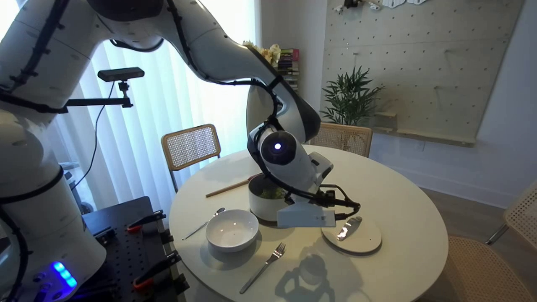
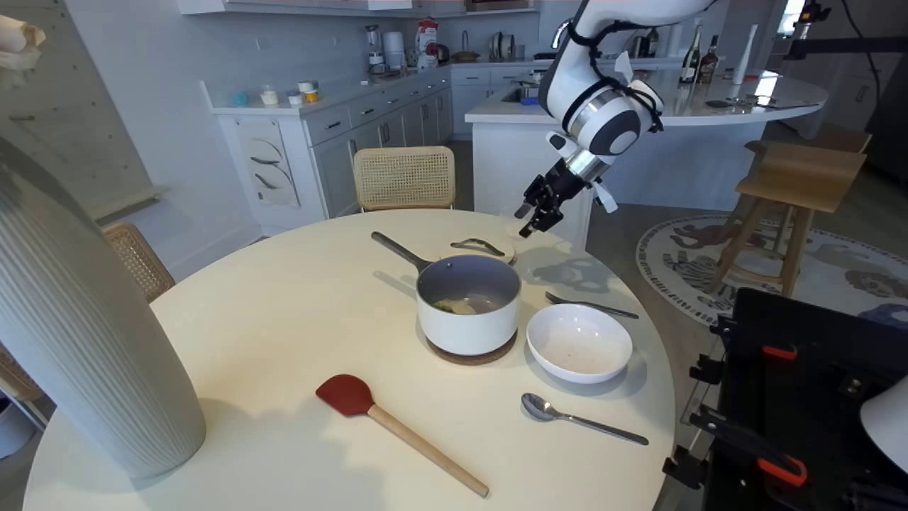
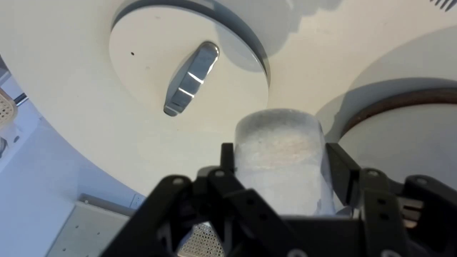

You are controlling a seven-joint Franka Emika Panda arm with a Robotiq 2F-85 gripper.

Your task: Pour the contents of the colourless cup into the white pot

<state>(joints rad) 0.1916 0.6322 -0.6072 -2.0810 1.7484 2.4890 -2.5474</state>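
Observation:
Between my gripper's (image 3: 281,160) dark fingers sits the colourless cup (image 3: 278,185), gripped at both sides in the wrist view. Pale, grainy contents show through its clear wall; its tilt I cannot tell. In an exterior view the gripper (image 2: 526,221) hangs above the table, behind and right of the pot, with the cup only faintly visible (image 2: 508,221). The white pot (image 2: 468,330) stands on a brown trivet, some greenish-yellow food inside. Its side also shows at the wrist view's right (image 3: 410,142). In an exterior view the pot (image 1: 264,205) is partly covered by my wrist, which hides the fingers.
A round lid (image 3: 142,82) with a metal handle lies on the table beside the pot. Close to the pot are a white bowl (image 2: 578,344), a fork (image 1: 264,266) and a spoon (image 2: 582,420). A red spatula (image 2: 347,395) and tall vase (image 2: 92,319) stand farther off.

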